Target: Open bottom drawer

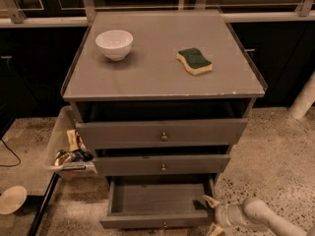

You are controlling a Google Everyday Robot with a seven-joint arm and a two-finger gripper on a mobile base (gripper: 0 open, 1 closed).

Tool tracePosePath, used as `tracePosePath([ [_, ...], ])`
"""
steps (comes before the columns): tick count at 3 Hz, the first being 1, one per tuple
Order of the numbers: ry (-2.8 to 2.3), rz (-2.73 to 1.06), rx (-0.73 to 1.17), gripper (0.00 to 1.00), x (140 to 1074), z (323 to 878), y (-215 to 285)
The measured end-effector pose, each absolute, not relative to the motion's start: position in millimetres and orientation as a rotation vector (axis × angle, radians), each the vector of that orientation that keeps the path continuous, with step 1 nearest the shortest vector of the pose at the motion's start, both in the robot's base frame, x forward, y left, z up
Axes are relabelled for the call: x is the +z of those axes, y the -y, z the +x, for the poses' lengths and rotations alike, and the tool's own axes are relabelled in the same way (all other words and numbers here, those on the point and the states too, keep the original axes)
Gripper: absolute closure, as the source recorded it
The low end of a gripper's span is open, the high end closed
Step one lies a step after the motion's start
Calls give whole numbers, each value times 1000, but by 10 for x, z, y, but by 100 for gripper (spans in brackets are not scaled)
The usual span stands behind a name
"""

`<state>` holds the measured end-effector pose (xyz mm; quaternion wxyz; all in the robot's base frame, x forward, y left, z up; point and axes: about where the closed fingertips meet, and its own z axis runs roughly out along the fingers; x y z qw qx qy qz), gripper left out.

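The bottom drawer (157, 219) of the grey cabinet is pulled far out, its empty inside showing, its small knob at the front edge. My gripper (213, 214) is at the drawer's right front corner, low near the floor, with the white arm (266, 218) reaching in from the lower right. Its yellow-tipped fingers (211, 201) stand apart, one above and one below, holding nothing. The mid-width drawer (162, 164) and the widest top drawer (162, 133) are each a little way out.
A white bowl (114, 44) and a green-and-yellow sponge (195, 61) lie on the cabinet top (157, 82). A clear bin of snack packets (69, 149) hangs at the cabinet's left. A white dish (11, 199) is on the speckled floor at left. A white post (302, 100) stands at right.
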<state>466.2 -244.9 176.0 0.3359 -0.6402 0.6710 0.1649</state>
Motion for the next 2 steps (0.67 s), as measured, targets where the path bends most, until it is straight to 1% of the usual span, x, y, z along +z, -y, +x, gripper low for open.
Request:
tracePosePath([
  [2, -1577, -1843, 220, 0, 2810, 4537, 2409],
])
